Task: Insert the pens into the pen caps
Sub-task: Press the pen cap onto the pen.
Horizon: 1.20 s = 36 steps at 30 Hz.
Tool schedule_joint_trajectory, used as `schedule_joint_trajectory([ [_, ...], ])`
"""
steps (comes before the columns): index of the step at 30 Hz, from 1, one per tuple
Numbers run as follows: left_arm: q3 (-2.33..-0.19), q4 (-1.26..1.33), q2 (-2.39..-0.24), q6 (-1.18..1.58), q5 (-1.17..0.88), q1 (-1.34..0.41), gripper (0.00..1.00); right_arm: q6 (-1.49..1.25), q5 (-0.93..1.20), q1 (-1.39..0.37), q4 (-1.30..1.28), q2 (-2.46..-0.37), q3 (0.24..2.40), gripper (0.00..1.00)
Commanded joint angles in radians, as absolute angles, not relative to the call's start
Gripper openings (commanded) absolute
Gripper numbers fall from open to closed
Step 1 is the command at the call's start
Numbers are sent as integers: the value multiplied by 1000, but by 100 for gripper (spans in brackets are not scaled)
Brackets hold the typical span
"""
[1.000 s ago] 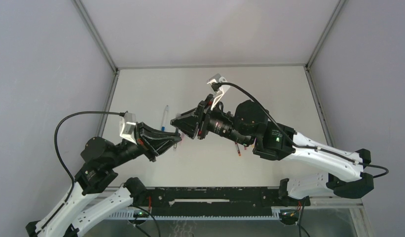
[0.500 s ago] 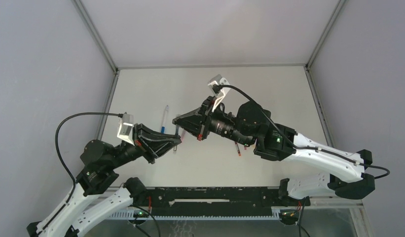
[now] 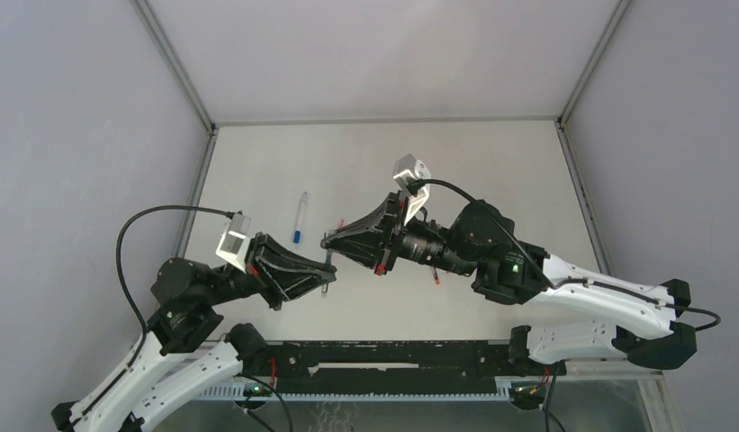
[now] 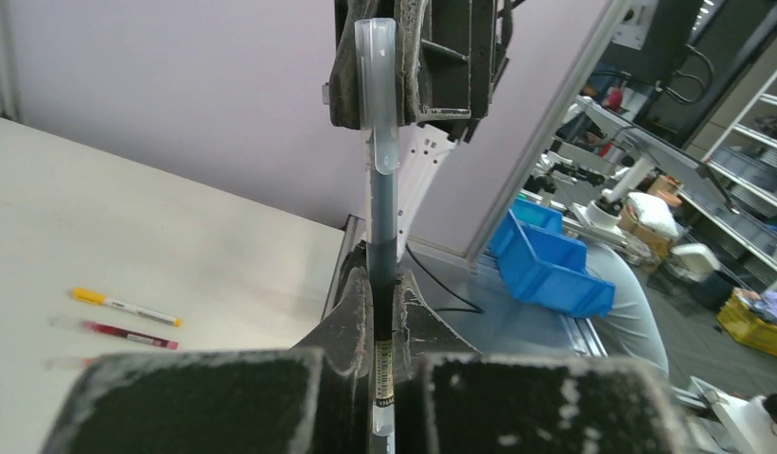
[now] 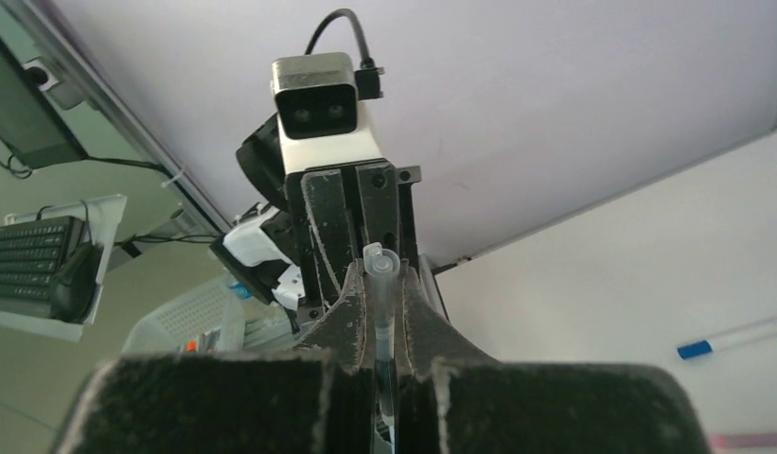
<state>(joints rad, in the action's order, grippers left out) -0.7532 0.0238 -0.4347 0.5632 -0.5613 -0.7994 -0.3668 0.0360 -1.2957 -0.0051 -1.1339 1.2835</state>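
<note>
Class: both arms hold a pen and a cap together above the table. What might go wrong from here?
1. The pen spans a long bare stretch between the left pincer and the clear cap; pushing off-line may bend or pivot it.
2. The right pincer pinches only the slim cap, which might twist or slip out.

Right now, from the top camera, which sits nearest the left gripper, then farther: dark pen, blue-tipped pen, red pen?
1. The dark pen: clamped in the left gripper itself.
2. The blue-tipped pen: lying up and left of it.
3. The red pen: off to the right, mostly hidden.
</note>
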Motion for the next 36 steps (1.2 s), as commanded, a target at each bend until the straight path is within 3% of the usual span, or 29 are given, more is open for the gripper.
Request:
schedule_joint_trajectory([
  [1, -778, 252, -442, 588, -507, -793, 0, -363, 221, -1358, -96, -1170, 1191, 0],
  [14, -824, 212, -452, 545, -495, -793, 0, -392, 174, -1467, -107, -1186, 1015, 0],
  [23, -820, 182, -455, 535, -508, -793, 0, -399, 139, -1395, -45, -1084, 1011, 1],
  [29, -819, 141, -481, 532, -527, -793, 0, -384, 136, -1326, 66, -1009, 1051, 42],
  [32, -822, 134, -496, 530, -537, -793, 0, -361, 160, -1316, 97, -1007, 1105, 56],
  [36, -820, 133, -494, 529, -533, -793, 0, -358, 154, -1312, 141, -988, 1121, 62],
])
